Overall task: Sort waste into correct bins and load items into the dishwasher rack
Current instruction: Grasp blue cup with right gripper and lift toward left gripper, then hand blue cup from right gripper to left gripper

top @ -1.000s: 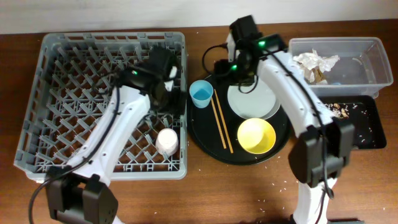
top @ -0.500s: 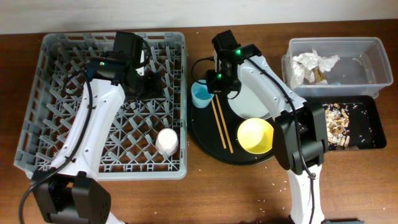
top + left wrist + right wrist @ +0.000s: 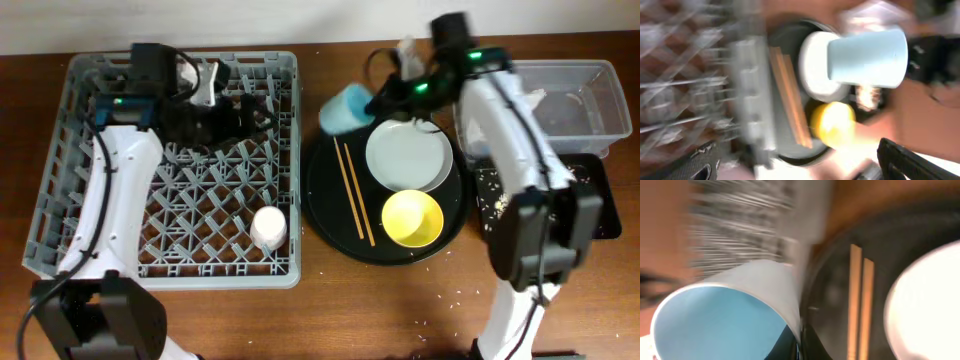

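My right gripper (image 3: 375, 98) is clenched on the light-blue cup (image 3: 345, 108), tipped sideways just right of the rack (image 3: 200, 278). The left gripper (image 3: 240, 112) hangs released over the rack.

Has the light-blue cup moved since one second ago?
Yes. The light-blue cup left the round black tray's left rim; the right gripper holds it at the far rim.

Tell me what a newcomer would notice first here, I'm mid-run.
First, the light-blue cup, clamped in the right gripper and lifted above the far-left edge of the round black tray. Next, the big grey rack filling the left side, one pink-white cup sitting near its front right corner, the open left gripper hovering over its far rows. The white plate, yellow bowl and chopsticks lie on the tray.
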{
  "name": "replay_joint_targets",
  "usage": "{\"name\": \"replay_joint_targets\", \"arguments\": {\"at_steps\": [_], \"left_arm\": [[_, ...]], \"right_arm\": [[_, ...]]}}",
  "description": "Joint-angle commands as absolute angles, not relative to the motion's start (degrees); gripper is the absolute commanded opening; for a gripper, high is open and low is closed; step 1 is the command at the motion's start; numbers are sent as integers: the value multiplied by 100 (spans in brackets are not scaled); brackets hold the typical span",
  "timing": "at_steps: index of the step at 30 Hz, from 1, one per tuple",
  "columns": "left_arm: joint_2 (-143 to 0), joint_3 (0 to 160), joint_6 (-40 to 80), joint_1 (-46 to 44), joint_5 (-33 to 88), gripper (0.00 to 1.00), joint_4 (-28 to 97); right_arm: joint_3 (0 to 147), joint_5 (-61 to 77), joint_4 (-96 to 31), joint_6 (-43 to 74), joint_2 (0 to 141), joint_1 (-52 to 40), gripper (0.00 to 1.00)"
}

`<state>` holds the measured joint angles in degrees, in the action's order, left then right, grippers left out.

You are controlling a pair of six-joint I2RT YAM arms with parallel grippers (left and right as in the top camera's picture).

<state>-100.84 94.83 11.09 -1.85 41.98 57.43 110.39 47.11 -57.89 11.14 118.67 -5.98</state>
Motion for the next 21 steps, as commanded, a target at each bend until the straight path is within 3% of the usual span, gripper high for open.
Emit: {"name": "replay_joint_targets", "arguments": {"at_steps": [1, 6, 21], "left_arm": [[-10095, 9561, 161, -27, 7026, 99, 5717], [-10095, 9561, -447, -36, 8162, 99, 5701], [-10348, 9561, -572, -62, 7909, 99, 5712]], "right_arm": [[11067, 6805, -5618, 659, 11749, -668, 4], [11067, 7531, -5175, 714, 11751, -976, 4], [11069, 8261, -4108, 1610, 11747, -1343, 4]]}}
